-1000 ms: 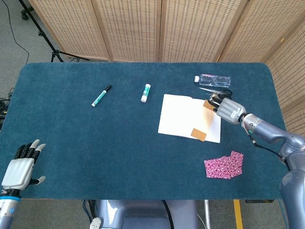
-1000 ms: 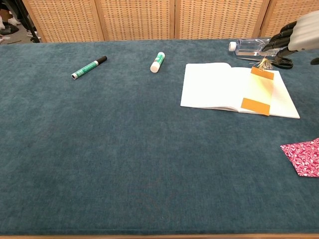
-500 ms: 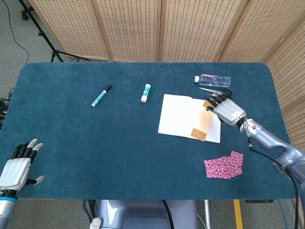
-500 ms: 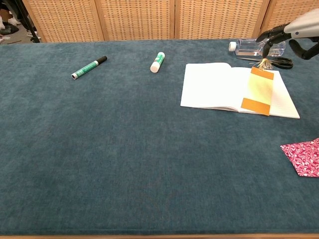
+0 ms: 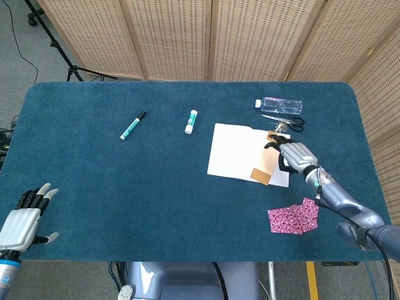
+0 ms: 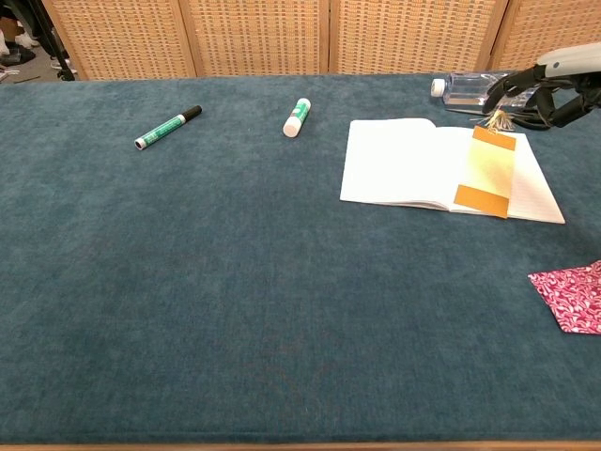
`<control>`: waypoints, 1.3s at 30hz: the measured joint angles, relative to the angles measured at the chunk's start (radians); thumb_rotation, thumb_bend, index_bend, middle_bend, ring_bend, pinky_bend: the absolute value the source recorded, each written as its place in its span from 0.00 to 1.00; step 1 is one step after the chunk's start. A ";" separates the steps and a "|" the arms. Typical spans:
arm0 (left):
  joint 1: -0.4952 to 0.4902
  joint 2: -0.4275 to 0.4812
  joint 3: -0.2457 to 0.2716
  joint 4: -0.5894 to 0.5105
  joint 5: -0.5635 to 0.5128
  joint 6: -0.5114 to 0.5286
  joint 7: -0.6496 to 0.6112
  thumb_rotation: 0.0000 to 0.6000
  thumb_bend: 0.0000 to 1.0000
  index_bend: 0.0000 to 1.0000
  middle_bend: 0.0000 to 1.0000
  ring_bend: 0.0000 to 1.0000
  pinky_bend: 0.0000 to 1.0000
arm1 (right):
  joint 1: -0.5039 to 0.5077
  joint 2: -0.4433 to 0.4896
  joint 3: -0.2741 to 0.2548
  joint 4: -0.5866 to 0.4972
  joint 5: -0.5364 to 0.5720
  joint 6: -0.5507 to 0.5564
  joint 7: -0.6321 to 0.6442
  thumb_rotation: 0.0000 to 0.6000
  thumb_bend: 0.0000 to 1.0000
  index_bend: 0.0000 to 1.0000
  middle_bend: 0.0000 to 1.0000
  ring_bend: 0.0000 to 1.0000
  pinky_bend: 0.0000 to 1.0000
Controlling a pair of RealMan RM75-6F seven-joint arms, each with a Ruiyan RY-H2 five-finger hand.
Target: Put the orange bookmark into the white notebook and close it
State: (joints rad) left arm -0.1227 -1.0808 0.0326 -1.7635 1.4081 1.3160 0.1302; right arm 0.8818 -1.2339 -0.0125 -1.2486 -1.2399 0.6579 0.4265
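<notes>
Bookmark: the orange bookmark (image 6: pixel 491 172) was seen lying flat on the right page of the white notebook (image 6: pixel 404 167), with its tassel at the top edge.
Notebook: it was lying open on the surface (image 5: pixel 125 187), so it had not been closed yet.
Done so far: the bookmark looked to be put in place already.
Left to do: the notebook had to be shut over the bookmark.
Right robot hand: the right robot hand (image 5: pixel 291 155) was seen over the right side of the notebook, fingers bent and a little apart; nothing seemed to be held, though whether the page was touched could not be told.
Left robot hand: the left robot hand (image 5: pixel 22 215) was kept low at the near left edge, fingers spread, with nothing in it.
Surface: a dark blue-green cloth was laid over it; a green marker (image 5: pixel 132 125), a glue stick (image 5: pixel 190 121), a clear bottle (image 5: pixel 279 104), scissors (image 5: pixel 284 120) and a pink cloth (image 5: pixel 294 215) were also lying there.
Room: woven folding screens (image 5: pixel 206 37) were set up behind, and a grey floor was seen.
</notes>
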 measured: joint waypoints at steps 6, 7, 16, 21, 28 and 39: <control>-0.001 0.010 0.001 -0.001 0.007 -0.002 -0.020 1.00 0.00 0.00 0.00 0.00 0.00 | -0.004 -0.031 0.028 -0.007 0.146 -0.047 -0.133 1.00 1.00 0.00 0.00 0.00 0.11; -0.001 0.011 0.001 -0.001 0.007 -0.003 -0.024 1.00 0.00 0.00 0.00 0.00 0.00 | -0.005 -0.036 0.031 -0.008 0.162 -0.049 -0.154 1.00 1.00 0.00 0.00 0.00 0.11; -0.002 0.022 0.002 0.002 0.014 -0.006 -0.046 1.00 0.00 0.00 0.00 0.00 0.00 | 0.009 -0.091 0.042 0.001 0.329 -0.072 -0.346 1.00 1.00 0.00 0.00 0.00 0.11; 0.002 0.027 0.003 0.003 0.020 0.001 -0.058 1.00 0.00 0.00 0.00 0.00 0.00 | 0.028 -0.129 0.038 0.055 0.414 -0.083 -0.447 1.00 1.00 0.00 0.00 0.00 0.11; 0.003 0.030 0.001 0.006 0.020 0.002 -0.065 1.00 0.00 0.00 0.00 0.00 0.00 | 0.042 -0.160 0.030 0.119 0.504 -0.096 -0.539 1.00 1.00 0.00 0.00 0.00 0.11; -0.003 0.034 0.004 0.007 0.023 -0.014 -0.078 1.00 0.00 0.00 0.00 0.00 0.00 | 0.051 -0.207 0.013 0.210 0.564 -0.147 -0.620 1.00 1.00 0.00 0.01 0.00 0.11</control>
State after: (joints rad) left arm -0.1259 -1.0463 0.0367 -1.7566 1.4312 1.3021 0.0525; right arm 0.9328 -1.4412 0.0003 -1.0382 -0.6763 0.5106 -0.1933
